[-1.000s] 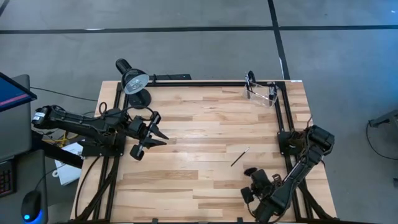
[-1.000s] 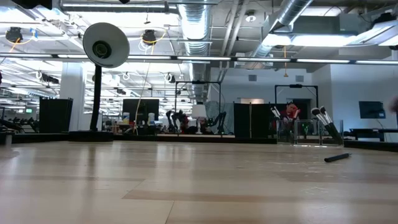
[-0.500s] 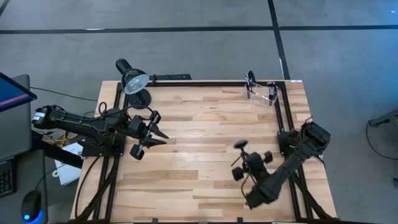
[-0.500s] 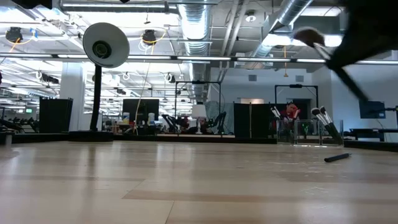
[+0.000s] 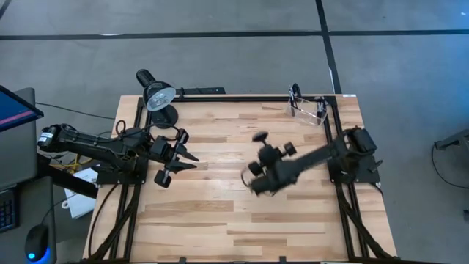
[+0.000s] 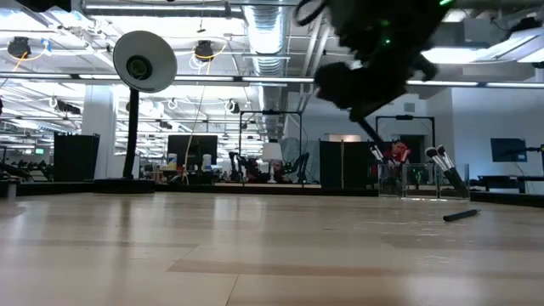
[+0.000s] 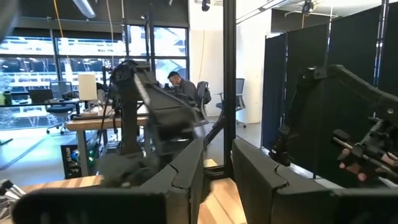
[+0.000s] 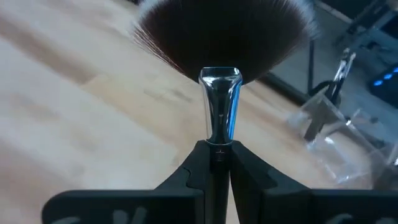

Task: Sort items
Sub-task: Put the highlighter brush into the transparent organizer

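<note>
The wooden table carries very little: one thin dark brush lies on its middle, hidden in the high view by the right arm, so most of the sorting looks done. The clear container stands at the far right corner of the table, and the low view shows several brushes standing upright in it with the bristle tips up. One dark item lies flat on the wood in the low view, near the container – probably one brush left to do, but I cannot find it in the high view.

The right arm reaches over the middle of the table, and the right gripper is closed on the fan brush. Its two fingers clamp the dark handle just below the silver ferrule, with the wide black head spread beyond. This brush is in the air, well apart from the container, so it is not yet put away.

The left gripper waits by the left edge, near the black lamp. Its fingers stand a little apart and hold nothing.

How many brushes are in the container I cannot count. The right gripper is smeared in both the high and low views – only its own wrist view shows the grip.
</note>
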Tool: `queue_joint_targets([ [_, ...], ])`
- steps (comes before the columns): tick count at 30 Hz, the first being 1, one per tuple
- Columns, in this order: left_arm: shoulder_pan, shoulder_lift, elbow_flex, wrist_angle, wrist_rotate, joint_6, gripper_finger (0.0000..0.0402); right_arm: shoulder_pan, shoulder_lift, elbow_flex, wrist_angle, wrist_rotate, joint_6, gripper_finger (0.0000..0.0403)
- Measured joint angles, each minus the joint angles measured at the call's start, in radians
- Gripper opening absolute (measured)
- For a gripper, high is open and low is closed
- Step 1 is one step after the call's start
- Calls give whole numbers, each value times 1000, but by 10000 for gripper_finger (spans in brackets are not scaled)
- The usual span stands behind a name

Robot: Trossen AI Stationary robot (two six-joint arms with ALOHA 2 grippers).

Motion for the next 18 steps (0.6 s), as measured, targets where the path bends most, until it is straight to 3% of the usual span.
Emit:
queue_joint_targets([
  [9,6,0,0,2,0,73,83,-174,-153,-27,7,112,-193,30],
  [13,34,-1,0,7,0,84,83,-227,-301,-183,158,102,-312,30],
  [18,93,-1,0,13,0,84,83,-281,-539,-446,486,46,-516,30],
])
